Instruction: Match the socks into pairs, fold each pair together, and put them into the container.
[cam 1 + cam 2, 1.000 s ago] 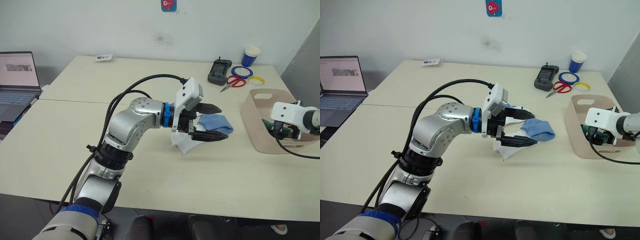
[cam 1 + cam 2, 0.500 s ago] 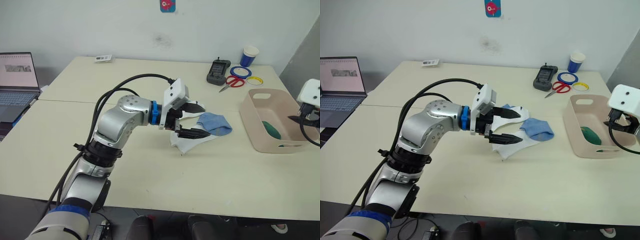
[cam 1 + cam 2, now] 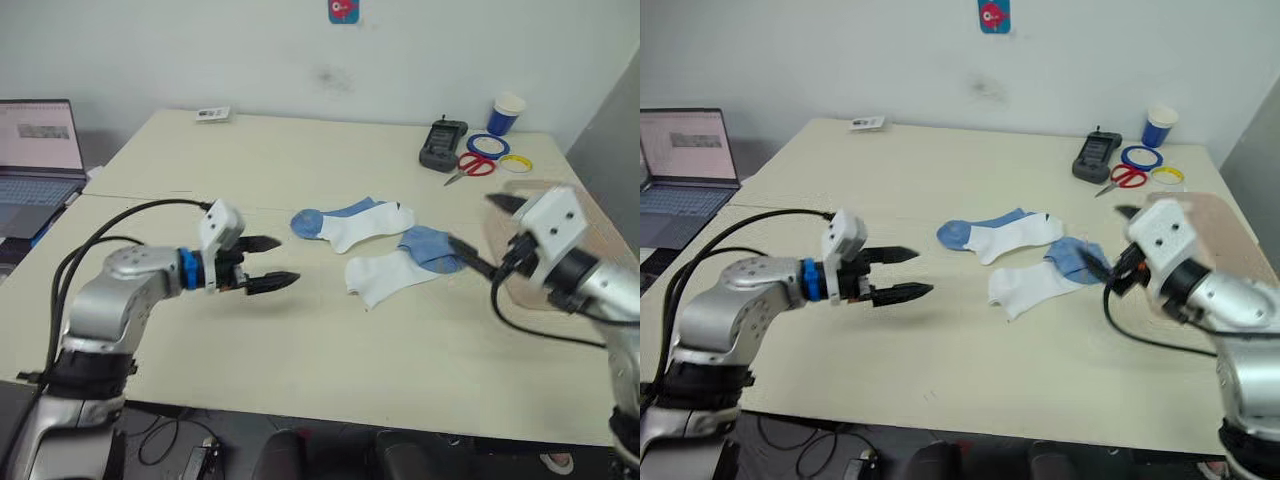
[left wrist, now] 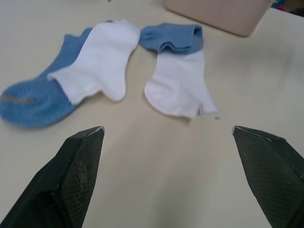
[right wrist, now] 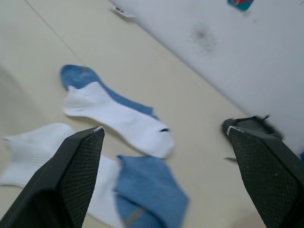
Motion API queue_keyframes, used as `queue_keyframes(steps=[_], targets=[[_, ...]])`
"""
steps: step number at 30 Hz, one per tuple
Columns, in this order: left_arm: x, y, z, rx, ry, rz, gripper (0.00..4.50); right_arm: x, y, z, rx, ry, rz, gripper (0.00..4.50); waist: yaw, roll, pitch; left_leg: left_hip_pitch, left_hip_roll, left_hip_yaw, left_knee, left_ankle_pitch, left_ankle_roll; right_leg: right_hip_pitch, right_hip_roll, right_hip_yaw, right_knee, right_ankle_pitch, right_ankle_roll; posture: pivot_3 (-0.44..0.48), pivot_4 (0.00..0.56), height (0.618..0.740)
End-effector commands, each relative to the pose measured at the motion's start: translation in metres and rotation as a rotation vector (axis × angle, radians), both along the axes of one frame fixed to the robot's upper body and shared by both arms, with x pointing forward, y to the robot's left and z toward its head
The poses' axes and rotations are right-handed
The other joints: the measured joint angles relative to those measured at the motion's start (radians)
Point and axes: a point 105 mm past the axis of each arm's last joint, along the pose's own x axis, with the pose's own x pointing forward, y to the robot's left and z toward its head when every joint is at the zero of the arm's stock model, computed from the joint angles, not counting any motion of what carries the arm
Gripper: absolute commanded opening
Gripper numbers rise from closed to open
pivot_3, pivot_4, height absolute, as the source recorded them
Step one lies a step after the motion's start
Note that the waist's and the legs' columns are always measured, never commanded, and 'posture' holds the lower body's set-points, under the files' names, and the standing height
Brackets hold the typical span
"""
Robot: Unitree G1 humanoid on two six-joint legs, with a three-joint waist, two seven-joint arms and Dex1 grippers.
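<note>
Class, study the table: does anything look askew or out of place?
The two white socks lie loose and unfolded at different angles mid-table, just touching, not paired up. Otherwise nothing looks spilled or damaged.

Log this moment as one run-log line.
left gripper: open, empty | right gripper: open, empty | white and blue socks: flat on table, unfolded

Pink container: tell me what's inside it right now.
Cannot tell. The right claw and its arm cover most of the container, so its inside is hidden. Two white and two blue socks lie on the table, outside it.
</note>
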Motion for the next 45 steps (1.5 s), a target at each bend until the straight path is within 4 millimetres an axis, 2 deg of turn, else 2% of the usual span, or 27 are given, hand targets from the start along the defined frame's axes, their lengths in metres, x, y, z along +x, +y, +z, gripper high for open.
queue_keyframes(steps=[1,5,8,14,19,24,26,30,39,45], targets=[[-0.016,0.005,-0.015,0.113,-0.059,-0.089,4.50,-0.022,0.015,-0.016,0.033,0.032,0.024,4.46,-0.002,-0.002,-0.001,0.000,0.000,0.000,-0.001,0.000,0.000,0.000,0.000,-0.001,-0.001,0.000,0.000,0.000,0.150,0.725],[-0.012,-0.005,-0.018,0.087,-0.093,-0.104,4.50,-0.043,0.022,-0.047,0.007,0.150,0.083,4.46,0.000,-0.003,-0.001,-0.001,0.000,-0.004,-0.001,-0.002,0.003,0.001,-0.001,-0.007,0.000,-0.003,0.004,0.000,0.150,0.725],[-0.013,-0.016,-0.022,0.086,-0.109,-0.173,4.50,-0.048,0.021,-0.056,-0.008,0.186,0.078,4.46,-0.008,-0.003,-0.001,0.000,0.001,-0.005,-0.001,-0.002,0.003,0.002,0.000,-0.007,0.000,-0.003,0.004,0.000,0.150,0.725],[0.010,-0.053,-0.033,0.018,-0.149,-0.241,4.50,-0.061,0.027,-0.071,-0.054,0.257,0.089,4.46,-0.006,-0.003,-0.002,0.000,0.001,-0.006,0.000,-0.002,0.003,0.002,0.005,-0.008,0.001,-0.003,0.004,0.000,0.150,0.725],[0.027,-0.084,-0.043,-0.009,-0.160,-0.260,4.50,-0.065,0.033,-0.070,-0.056,0.259,0.084,4.46,-0.008,-0.003,-0.002,0.000,0.001,-0.006,0.000,-0.002,0.003,0.002,0.009,-0.007,0.001,-0.003,0.004,0.000,0.150,0.725],[0.043,-0.120,-0.051,-0.037,-0.181,-0.259,4.50,-0.062,0.029,-0.069,-0.058,0.237,0.031,4.46,-0.005,-0.004,-0.002,0.000,0.000,-0.007,0.000,-0.002,0.003,0.002,0.010,-0.008,0.001,-0.003,0.004,0.000,0.150,0.725],[0.048,-0.130,-0.052,-0.058,-0.179,-0.257,4.11,-0.062,0.028,-0.071,-0.072,0.235,0.023,4.50,-0.006,-0.004,-0.002,-0.001,0.000,-0.006,0.000,-0.002,0.003,0.002,0.010,-0.007,0.000,-0.003,0.004,0.000,0.150,0.725],[0.046,-0.140,-0.060,-0.019,-0.159,-0.318,2.97,-0.062,0.024,-0.074,-0.099,0.229,-0.002,4.50,-0.009,-0.004,-0.002,-0.001,-0.001,-0.006,0.000,-0.002,0.003,0.002,0.011,-0.007,0.001,-0.003,0.004,0.000,0.150,0.725],[0.046,-0.127,-0.067,0.078,-0.170,-0.363,0.16,-0.060,0.022,-0.073,-0.102,0.203,-0.019,4.50,-0.009,-0.003,-0.002,0.000,0.000,-0.007,0.000,-0.002,0.003,0.002,0.013,-0.007,0.001,-0.003,0.004,0.000,0.150,0.725],[0.041,-0.120,-0.059,0.062,-0.174,-0.387,0.07,-0.055,0.025,-0.072,-0.091,0.186,-0.011,4.50,-0.009,-0.004,-0.002,0.000,0.000,-0.007,0.000,-0.002,0.003,0.002,0.013,-0.007,0.001,-0.003,0.004,0.000,0.150,0.725]])
